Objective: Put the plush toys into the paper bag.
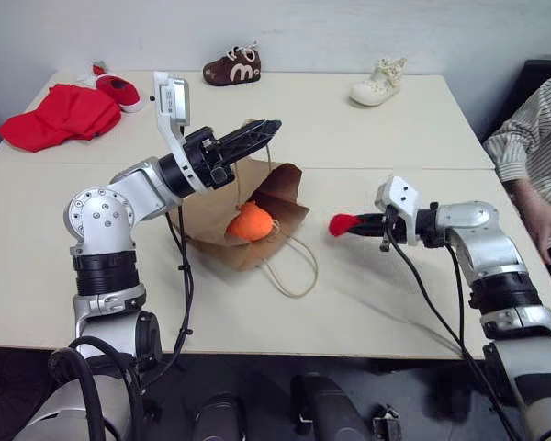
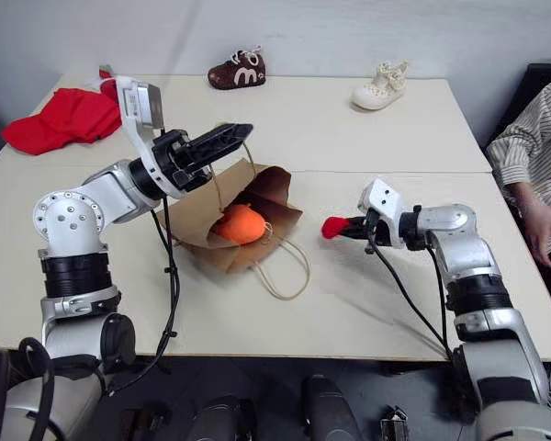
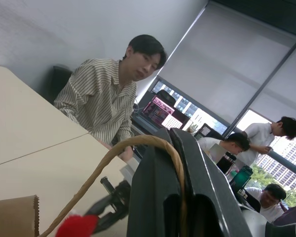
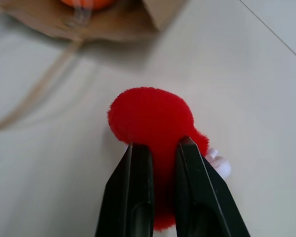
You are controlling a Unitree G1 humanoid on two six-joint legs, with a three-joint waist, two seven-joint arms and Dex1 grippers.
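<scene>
On the far left of the table (image 1: 367,303) we see a red cloth (image 1: 50,117) with a red-and-white shoe (image 1: 119,90) just beside it; further right along the far edge stand a brown shoe (image 1: 232,66) and, well apart from it, a cream shoe (image 1: 378,83); the left gripper (image 1: 257,134) is raised over the middle of the table, its jaws together on one thin loop handle (image 3: 108,160) of the paper bag (image 1: 207,216), holding the bag's far side up so the mouth gapes toward the right; the bag itself rests on the table, and the orange plush toy (image 1: 251,222) lies inside its open mouth; the other handle (image 1: 294,271) trails loose on the table on the near side of the bag; right of the bag, apart from it and above the table, the right gripper (image 1: 356,225) points left toward the bag's mouth, its jaws clamped on the red plush toy (image 4: 150,121), which bulges out past the black fingertips (image 4: 187,148); at the far right edge a person in a striped shirt (image 1: 533,129) sits by the table, one hand (image 1: 544,220) near its edge.
</scene>
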